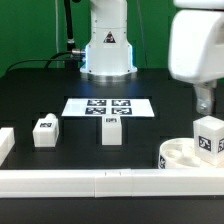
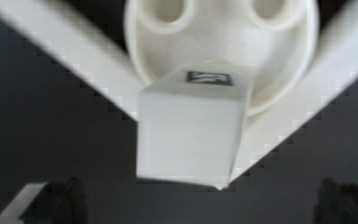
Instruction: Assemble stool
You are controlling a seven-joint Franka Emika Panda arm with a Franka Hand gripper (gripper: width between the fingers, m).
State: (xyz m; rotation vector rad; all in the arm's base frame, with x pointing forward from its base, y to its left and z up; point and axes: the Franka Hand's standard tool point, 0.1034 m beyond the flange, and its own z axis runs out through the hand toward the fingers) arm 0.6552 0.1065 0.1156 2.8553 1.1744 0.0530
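Note:
The round white seat (image 1: 183, 156) lies at the exterior view's lower right, against the border bars. One white leg block (image 1: 208, 136) with a tag stands on it. Two more tagged legs (image 1: 45, 131) (image 1: 112, 130) lie apart on the black table. My gripper (image 1: 203, 101) hangs just above the leg on the seat. In the wrist view that leg (image 2: 190, 130) rises from the seat (image 2: 220, 30). My dark fingertips (image 2: 51, 203) sit far apart at the frame's edge, with nothing between them. The gripper (image 2: 197, 205) is open.
The marker board (image 1: 108, 106) lies flat in the table's middle, in front of the robot base (image 1: 108, 50). Long white border bars (image 1: 90, 181) run along the front edge, and one end (image 1: 5, 143) shows at the left. In the wrist view the bars (image 2: 69, 60) meet in a corner around the seat.

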